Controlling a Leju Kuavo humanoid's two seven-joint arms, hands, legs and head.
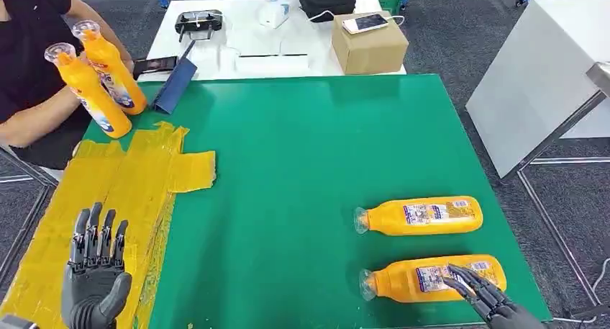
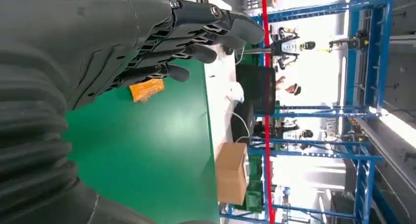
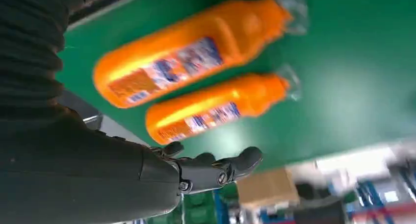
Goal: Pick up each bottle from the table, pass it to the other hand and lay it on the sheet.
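Two orange bottles lie on their sides on the green table at the right: the near bottle (image 1: pixel 431 277) (image 3: pixel 189 60) and the far bottle (image 1: pixel 421 215) (image 3: pixel 221 109), clear caps pointing left. My right hand (image 1: pixel 489 300) (image 3: pixel 206 170) hovers over the near bottle's base end, fingers apart, holding nothing. My left hand (image 1: pixel 93 271) (image 2: pixel 162 42) is open, fingers straight, above the yellow sheet (image 1: pixel 108 199) at the near left. A person at the far left sits by two more orange bottles (image 1: pixel 97 77) that stand upright.
A cardboard box (image 1: pixel 368 44) (image 2: pixel 231 172) with a phone on it, a dark folder (image 1: pixel 176 80) and small devices sit on the white table behind. A white board (image 1: pixel 539 70) stands to the right. The table's near edge runs just below the near bottle.
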